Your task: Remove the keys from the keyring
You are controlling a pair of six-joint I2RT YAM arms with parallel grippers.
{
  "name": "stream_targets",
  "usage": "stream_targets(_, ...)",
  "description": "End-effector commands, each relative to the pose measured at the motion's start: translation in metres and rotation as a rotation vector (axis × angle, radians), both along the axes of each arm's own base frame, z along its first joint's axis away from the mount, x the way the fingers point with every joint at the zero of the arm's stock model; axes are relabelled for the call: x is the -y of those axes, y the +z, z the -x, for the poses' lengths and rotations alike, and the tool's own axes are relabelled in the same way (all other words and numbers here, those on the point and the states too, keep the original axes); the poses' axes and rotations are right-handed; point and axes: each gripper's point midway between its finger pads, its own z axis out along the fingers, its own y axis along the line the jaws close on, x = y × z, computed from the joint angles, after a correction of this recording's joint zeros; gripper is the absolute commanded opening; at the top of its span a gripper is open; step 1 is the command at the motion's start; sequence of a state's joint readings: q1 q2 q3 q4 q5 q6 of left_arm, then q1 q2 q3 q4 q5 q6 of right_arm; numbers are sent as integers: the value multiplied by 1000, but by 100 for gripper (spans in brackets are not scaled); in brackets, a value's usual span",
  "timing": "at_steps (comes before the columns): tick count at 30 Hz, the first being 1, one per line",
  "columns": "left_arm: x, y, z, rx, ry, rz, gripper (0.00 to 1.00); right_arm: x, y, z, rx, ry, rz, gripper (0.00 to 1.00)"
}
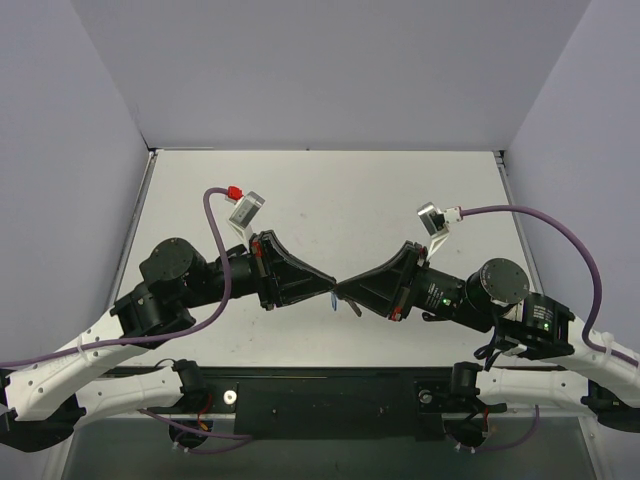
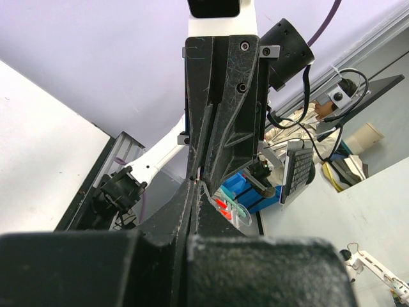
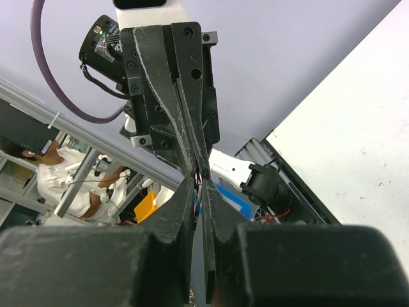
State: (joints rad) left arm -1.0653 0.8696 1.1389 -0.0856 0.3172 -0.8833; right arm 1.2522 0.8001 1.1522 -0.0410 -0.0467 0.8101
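Both grippers meet tip to tip above the middle of the table. My left gripper is shut, and a thin silvery strip of the keyring sticks out at its tips. A blue speck of the keyring shows just under those tips. My right gripper is shut on a thin dark flat piece that I take for one of the keys. A small grey key slants down below the right tips. The part squeezed between the fingers is mostly hidden.
The white table lies under the arms, walled by grey panels at the back and sides. Purple cables loop from each wrist. A black base bar runs along the near edge.
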Motion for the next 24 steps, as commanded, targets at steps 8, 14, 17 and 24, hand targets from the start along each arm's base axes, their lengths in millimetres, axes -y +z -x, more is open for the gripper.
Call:
stream_targets(8, -15, 20, 0, 48, 50, 52, 45, 5, 11, -1, 18, -15, -47, 0)
stream_targets(14, -21, 21, -1, 58, 68, 40, 53, 5, 11, 2, 21, -5, -48, 0)
stream_targets(17, -21, 17, -1, 83, 74, 1, 52, 3, 8, 7, 30, 28, -38, 0)
stream_targets(24, -24, 9, 4, 126, 47, -89, 44, 2, 11, 36, 140, 194, -27, 0)
